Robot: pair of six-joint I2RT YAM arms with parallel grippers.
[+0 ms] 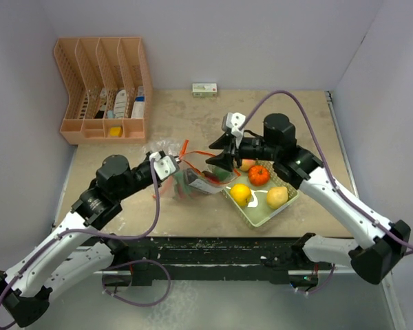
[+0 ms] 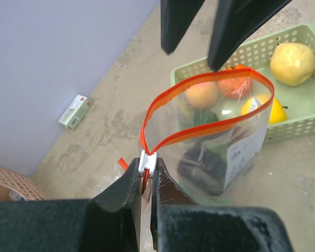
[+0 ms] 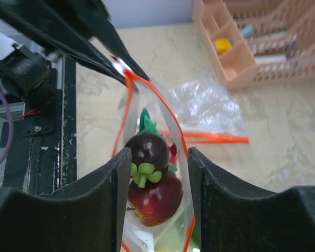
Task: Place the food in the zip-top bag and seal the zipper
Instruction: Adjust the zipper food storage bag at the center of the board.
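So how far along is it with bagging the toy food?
Partly done. A purple fruit and a red apple already sit in the bag. The left gripper pinches the zipper end; the open right gripper hovers over the mouth. Four fruits wait in the tray; the zipper is unsealed.

Far left rear of the table (image 1: 172, 113): peach lattice-walled organizer (image 1: 69, 75) with four slanted slots and a low front row of compartments, carrying white tubes and bottles (image 1: 122, 103) in the slots and a small yellow item (image 1: 115, 130) in one front compartment. At the rear edge, near the pale lavender back wall (image 1: 227, 34): small white-and-green box (image 1: 204, 89), lying flat, well apart from the organizer. Right of centre: pale green perforated tray (image 2: 299, 126); left of centre, crumpled clear plastic (image 3: 210, 107) with an orange-red strip, flat on the table.
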